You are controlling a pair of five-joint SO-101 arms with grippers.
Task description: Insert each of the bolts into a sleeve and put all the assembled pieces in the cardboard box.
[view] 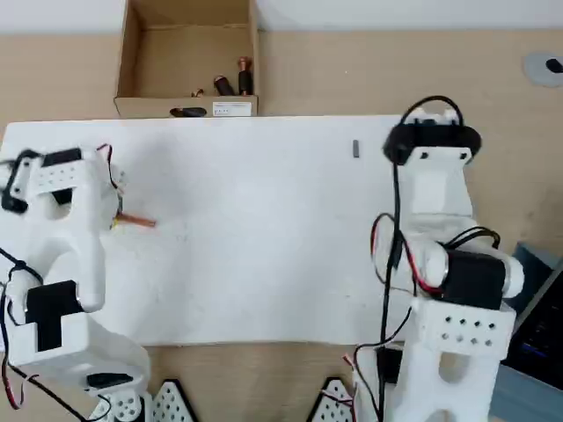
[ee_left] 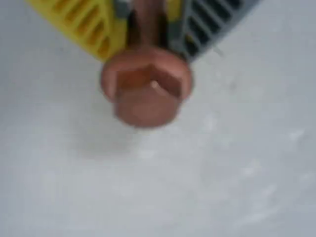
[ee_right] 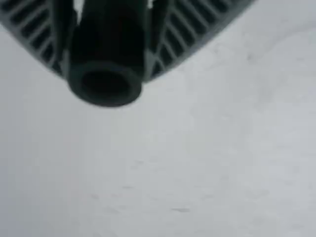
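The left arm (view: 62,229) stands at the left edge of the white mat (view: 264,264). The left gripper (ee_left: 148,24) is closed on a copper bolt (ee_left: 146,89): the shank is clamped between a yellow finger (ee_left: 84,24) and a grey finger, and the hex head projects beyond the fingertips, above the mat. In the high view the bolt (view: 136,221) points out from the arm towards the middle of the mat, roughly level.

The cardboard box (view: 132,61) sits beyond the far edge of the mat, left of centre, open at the top. Three assembled pieces (view: 244,75) lie together in its near right corner.

A small grey object (view: 355,149) rests on the mat near the far edge, just left of the right arm's head. What it is cannot be determined.

The right arm (view: 440,264) stands at the right edge of the mat, its wrist extended towards the far edge. The right gripper (ee_right: 106,29) is closed on a black sleeve (ee_right: 104,84): grey ribbed fingers (ee_right: 197,29) clamp the body on both sides, and the open bore faces the camera, above the mat. Bolt and sleeve are well apart.
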